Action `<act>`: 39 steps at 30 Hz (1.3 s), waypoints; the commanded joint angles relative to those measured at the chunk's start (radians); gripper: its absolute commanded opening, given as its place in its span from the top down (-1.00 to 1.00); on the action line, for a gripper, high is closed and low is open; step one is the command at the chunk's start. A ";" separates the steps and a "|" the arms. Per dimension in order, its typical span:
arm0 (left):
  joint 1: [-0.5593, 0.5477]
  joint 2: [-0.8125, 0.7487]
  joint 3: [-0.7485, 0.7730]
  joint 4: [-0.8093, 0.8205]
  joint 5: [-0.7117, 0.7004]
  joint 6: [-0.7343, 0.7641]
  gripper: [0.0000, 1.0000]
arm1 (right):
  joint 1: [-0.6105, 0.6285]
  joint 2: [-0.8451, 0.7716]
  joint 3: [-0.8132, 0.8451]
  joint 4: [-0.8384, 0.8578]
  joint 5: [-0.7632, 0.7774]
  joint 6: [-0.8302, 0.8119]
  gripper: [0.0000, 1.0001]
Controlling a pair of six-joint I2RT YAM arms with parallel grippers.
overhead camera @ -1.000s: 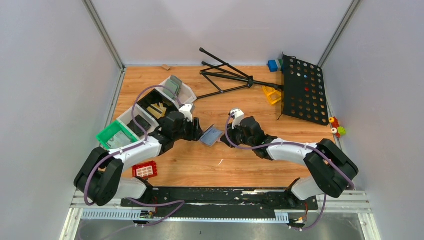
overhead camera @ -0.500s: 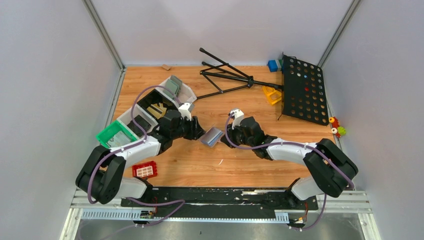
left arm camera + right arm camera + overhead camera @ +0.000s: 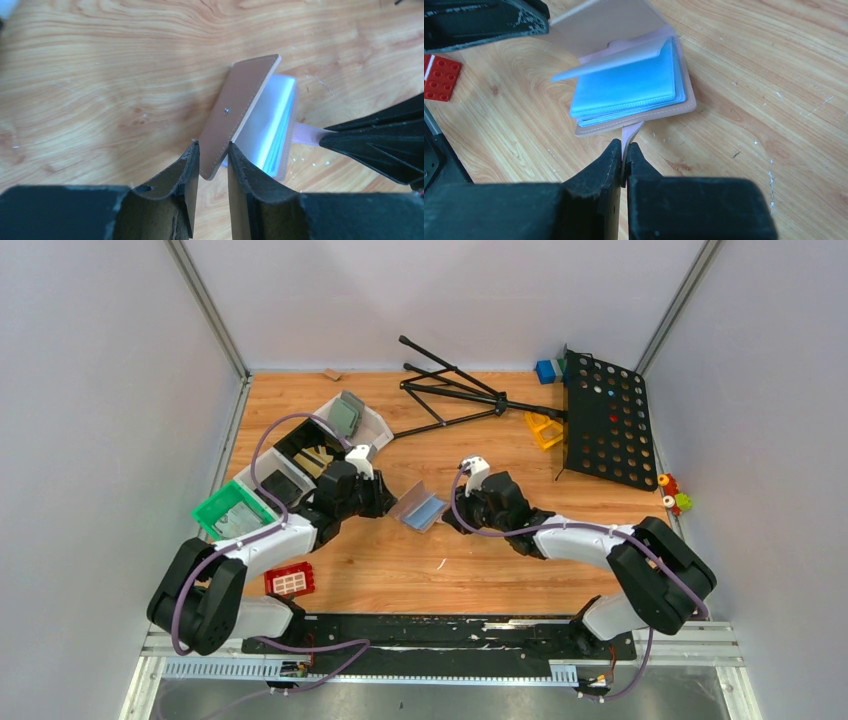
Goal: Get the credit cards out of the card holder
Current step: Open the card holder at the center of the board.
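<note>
The card holder (image 3: 420,508) lies mid-table, opened like a book. Its salmon-tan cover (image 3: 242,107) stands lifted, and a stack of light blue sleeves (image 3: 629,85) shows inside. My left gripper (image 3: 212,150) comes in from the left (image 3: 388,502) and its fingers are closing around the lower corner of the raised cover. My right gripper (image 3: 625,147) is at the holder's right side (image 3: 447,515), shut on the thin pink strap tab that sticks out from the holder's edge. The credit cards are hidden; no black card shows among the sleeves.
White bins (image 3: 300,455) and a green bin (image 3: 232,508) stand to the left, one with a grey-green holder (image 3: 345,415). A red brick (image 3: 290,580) lies near the left base. A black tripod (image 3: 450,390) and perforated board (image 3: 605,420) lie at the back right.
My left gripper's fingers have narrowed around the cover, and the holder now lies wider open. My right gripper has stayed put on the strap.
</note>
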 commanded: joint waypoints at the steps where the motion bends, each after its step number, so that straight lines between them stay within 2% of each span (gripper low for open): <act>1: 0.018 -0.025 -0.002 -0.027 -0.088 -0.017 0.36 | -0.015 0.011 0.032 0.013 0.009 0.017 1.00; 8: 0.062 0.054 0.021 -0.043 -0.036 -0.028 0.52 | -0.074 0.023 0.026 0.010 -0.028 0.053 1.00; 13: 0.063 0.094 0.045 -0.072 -0.041 0.006 0.53 | -0.099 0.032 0.025 0.006 -0.036 0.067 1.00; 18: 0.063 0.109 0.052 -0.086 -0.056 0.021 0.53 | -0.113 0.050 0.047 -0.058 0.026 0.076 1.00; 22: 0.063 0.114 0.053 -0.078 -0.034 0.035 0.51 | -0.133 0.073 0.056 -0.063 -0.004 0.086 1.00; 26: 0.063 0.125 0.040 -0.020 0.043 0.026 0.46 | -0.135 0.081 0.059 -0.062 -0.016 0.086 1.00; 33: 0.063 0.125 0.040 -0.016 0.054 0.024 0.39 | -0.138 0.065 0.055 -0.068 -0.011 0.081 1.00; 39: 0.063 0.108 0.001 0.102 0.163 0.006 0.11 | -0.139 0.081 0.055 -0.052 -0.025 0.081 1.00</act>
